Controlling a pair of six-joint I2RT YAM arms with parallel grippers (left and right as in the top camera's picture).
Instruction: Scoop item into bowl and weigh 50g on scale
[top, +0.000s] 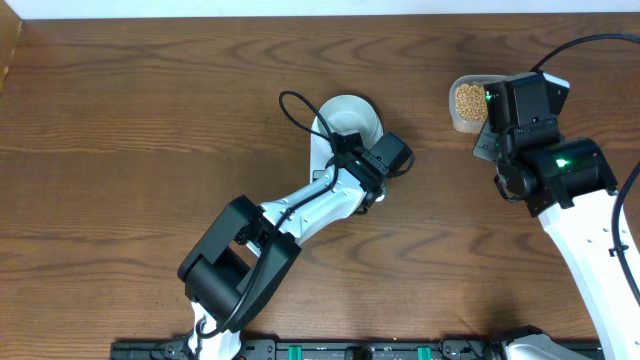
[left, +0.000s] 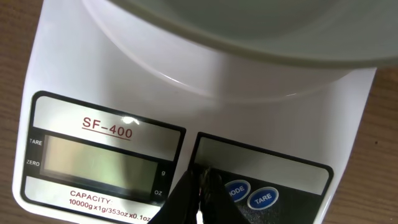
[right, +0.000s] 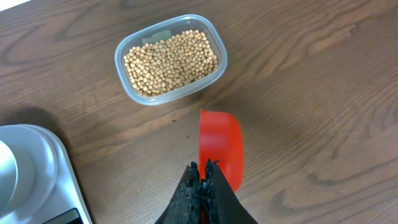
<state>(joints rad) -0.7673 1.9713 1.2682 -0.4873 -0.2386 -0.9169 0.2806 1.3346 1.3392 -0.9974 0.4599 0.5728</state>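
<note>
Though clamped fully closed with nothing between the jaws, reads as a poking tool here: left gripper (left: 200, 177), tips at the dark button panel of the scale (left: 74, 81), just left of the MODE button (left: 235, 190), with the TARE button (left: 263, 199) beside that. Can't tell touching versus just above the panel. Beside the tips, LCD display (left: 99, 158) blank, no digits. Just beyond the panel, sitting on the scale platform: bowl (left: 249, 37), pale, no beans visible in the part shown.

Judged step: switching on or zeroing the scale with the bowl aboard, no scooping yet. Next, likely calls for a short shift toward the round buttons and a light straight press, then a check for a zero reading. Risk with too hard a push: sliding the scale or jostling the bowl.

Farther out, on the right side: right gripper (right: 202, 169) pinched closed on a red scoop (right: 222, 146), handle hidden between the fingers, no beans seen on it, held over the wooden table (right: 311, 93) and apart from the scale's corner. Farthest: clear plastic tub (right: 122, 78) holding the soybeans (right: 171, 59), a little beyond the scoop, not touching it. After the zero, needs a dip of the scoop into the tub, a level carry across to the bowl, then small tips toward the target weight.
</note>
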